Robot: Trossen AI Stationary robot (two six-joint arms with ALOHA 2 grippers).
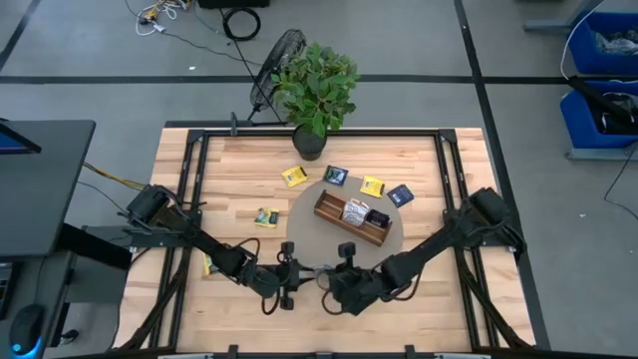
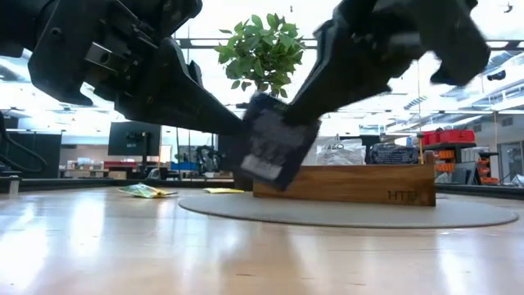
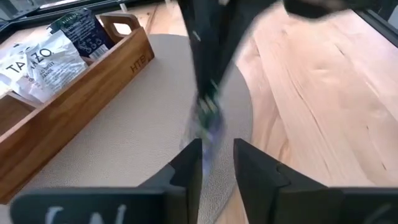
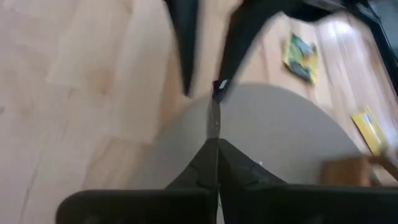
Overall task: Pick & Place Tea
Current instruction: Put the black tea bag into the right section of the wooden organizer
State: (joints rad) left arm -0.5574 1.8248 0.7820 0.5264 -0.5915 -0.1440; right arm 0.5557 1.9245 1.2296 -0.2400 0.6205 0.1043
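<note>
We see the wooden box point(image 1: 351, 220) on the round mat point(image 1: 309, 227), behind both grippers; loose tea packets point(image 1: 293, 177) lie behind the box.

A dark blue tea packet point(image 2: 274, 152) with a pale label hangs between black grippers, left gripper point(image 3: 216, 160) and right gripper point(image 4: 216, 144). The wooden box point(image 1: 352, 218) is warm brown and holds a white packet point(image 3: 45, 59) with dark lettering and a navy packet point(image 3: 81, 29). Under it lies a grey-beige round mat point(image 1: 391, 239) on the light wooden table point(image 1: 439, 179). Yellow packets point(image 1: 293, 177), a green-and-yellow packet point(image 1: 265, 216) and a leafy green plant point(image 1: 317, 82) show too
</note>
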